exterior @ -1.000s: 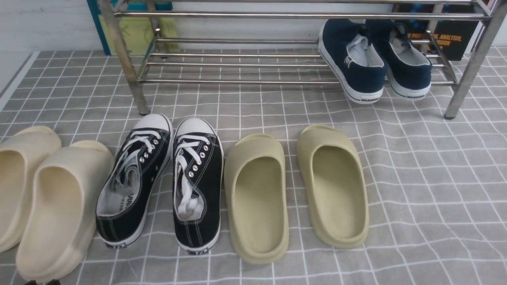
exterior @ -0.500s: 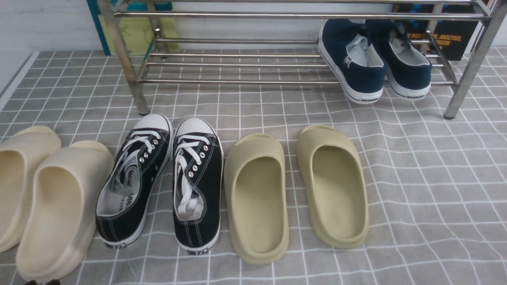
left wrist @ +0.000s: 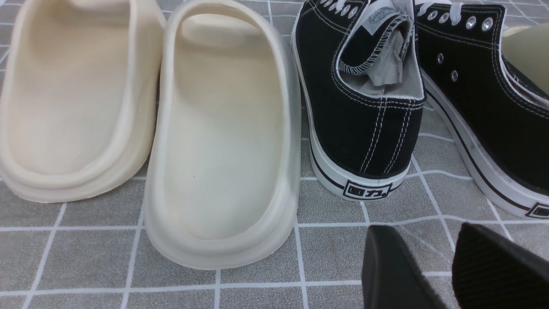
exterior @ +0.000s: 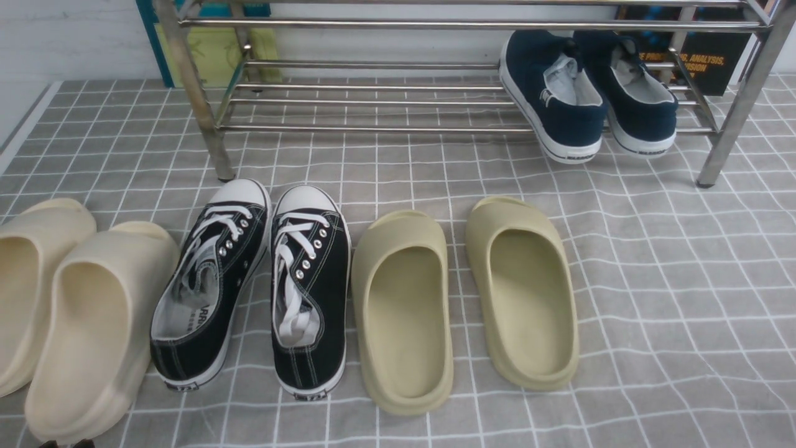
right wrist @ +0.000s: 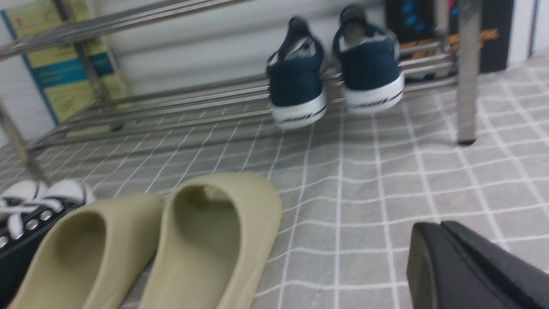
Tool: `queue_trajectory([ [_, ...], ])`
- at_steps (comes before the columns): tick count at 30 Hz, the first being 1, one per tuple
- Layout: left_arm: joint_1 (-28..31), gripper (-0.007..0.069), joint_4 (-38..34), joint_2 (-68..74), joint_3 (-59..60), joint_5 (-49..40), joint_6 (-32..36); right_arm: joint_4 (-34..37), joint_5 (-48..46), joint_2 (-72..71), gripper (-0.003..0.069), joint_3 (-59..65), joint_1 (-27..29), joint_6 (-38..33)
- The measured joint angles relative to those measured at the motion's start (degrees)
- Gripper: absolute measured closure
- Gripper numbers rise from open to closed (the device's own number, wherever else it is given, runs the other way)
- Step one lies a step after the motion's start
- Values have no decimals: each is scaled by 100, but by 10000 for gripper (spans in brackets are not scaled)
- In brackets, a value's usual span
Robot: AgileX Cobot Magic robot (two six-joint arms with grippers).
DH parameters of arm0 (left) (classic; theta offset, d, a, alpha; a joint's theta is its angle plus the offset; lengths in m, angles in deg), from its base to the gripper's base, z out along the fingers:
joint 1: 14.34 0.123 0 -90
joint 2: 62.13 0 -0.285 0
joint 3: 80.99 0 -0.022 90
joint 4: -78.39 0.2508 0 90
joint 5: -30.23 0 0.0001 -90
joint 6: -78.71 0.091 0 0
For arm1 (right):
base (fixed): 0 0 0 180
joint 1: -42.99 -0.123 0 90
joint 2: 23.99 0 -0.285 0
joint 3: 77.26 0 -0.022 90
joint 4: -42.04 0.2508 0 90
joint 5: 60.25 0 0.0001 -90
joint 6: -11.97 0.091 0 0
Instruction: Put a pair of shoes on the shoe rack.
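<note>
Both navy slip-on shoes (exterior: pixel 587 93) sit heel-out on the shoe rack (exterior: pixel 373 127), far ahead of the nearer right gripper (right wrist: pixel 446 262) (apparently closed, empty).

Upper right of the frame: shoes (exterior: pixel 587 93) on the rack (exterior: pixel 385 93). Below, left to right: slides (exterior: pixel 68 311), sneakers (exterior: pixel 255 286), slides (exterior: pixel 466 298).

Two navy-blue slip-on sneakers (right wrist: pixel 334 68) sit side by side on the lowest bars of the steel shoe rack (right wrist: pixel 171 101), white-soled heels overhanging the front bar toward the camera, beside an upright leg. On the grey checked surface (right wrist: pixel 386 180) nearer the camera lie two olive foam slides (right wrist: pixel 171 240), with black lace-up sneakers (right wrist: pixel 25 214) beside them. The right claw (right wrist: pixel 463 266) shows only as black fingers pressed together.
</note>
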Motion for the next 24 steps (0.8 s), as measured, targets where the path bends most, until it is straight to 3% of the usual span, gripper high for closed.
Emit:
queue_trajectory([
  [2,0,386,0,0,0,0,0,622,-220,-367,646,0,373,-707],
  [7,0,386,0,0,0,0,0,1068,-957,-668,646,0,684,-1750],
  [13,0,386,0,0,0,0,0,1104,-2139,-683,646,0,830,-1846],
  [24,0,386,0,0,0,0,0,1134,-2399,-683,643,-49,830,-1858],
])
